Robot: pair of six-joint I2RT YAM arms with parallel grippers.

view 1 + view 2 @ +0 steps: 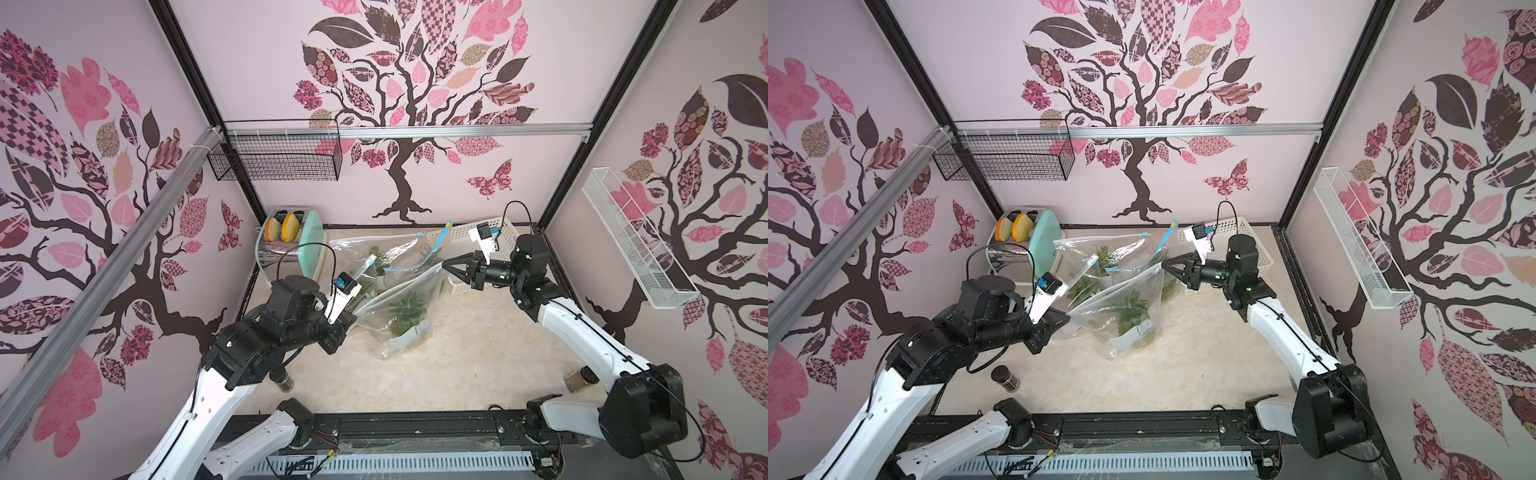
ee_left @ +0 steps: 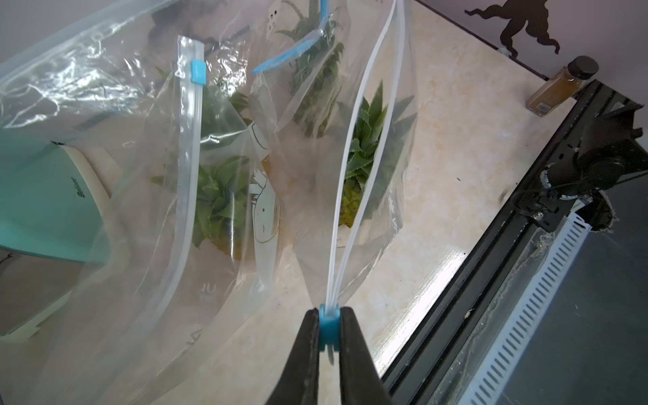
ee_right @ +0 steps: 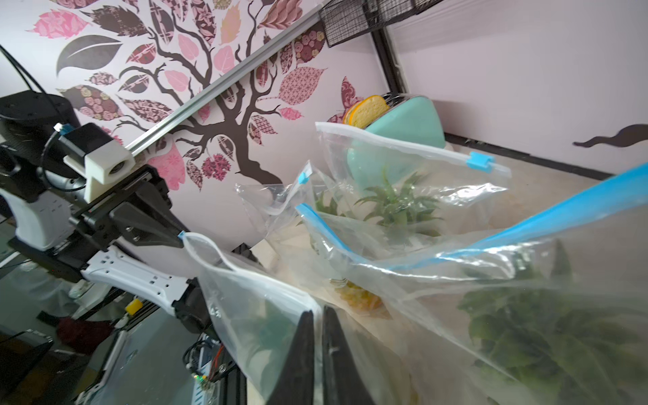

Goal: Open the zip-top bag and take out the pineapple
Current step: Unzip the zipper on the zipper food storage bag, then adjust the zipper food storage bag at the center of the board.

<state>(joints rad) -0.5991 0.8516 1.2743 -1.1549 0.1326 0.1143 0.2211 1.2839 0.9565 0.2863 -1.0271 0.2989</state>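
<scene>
Clear crinkled zip-top bag (image 1: 428,291), spiky pineapple (image 1: 409,308) inside | left gripper (image 2: 329,312) clamps blue slider (image 2: 328,329); right gripper (image 3: 317,312) jaws a slit apart at bag corner, grip unclear | other bags (image 1: 374,249) crowd behind

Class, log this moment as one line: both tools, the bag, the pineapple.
left tool: shut on slider | right tool: pinching zip-top bag corner | bag mouth: parted | pineapple: inside bag

Slider (image 2: 329,326): between my left fingers (image 2: 305,357). Pineapple (image 2: 364,154): in bag (image 2: 399,175), ahead of them. Right fingers (image 3: 301,357): at bag's far corner.
</scene>
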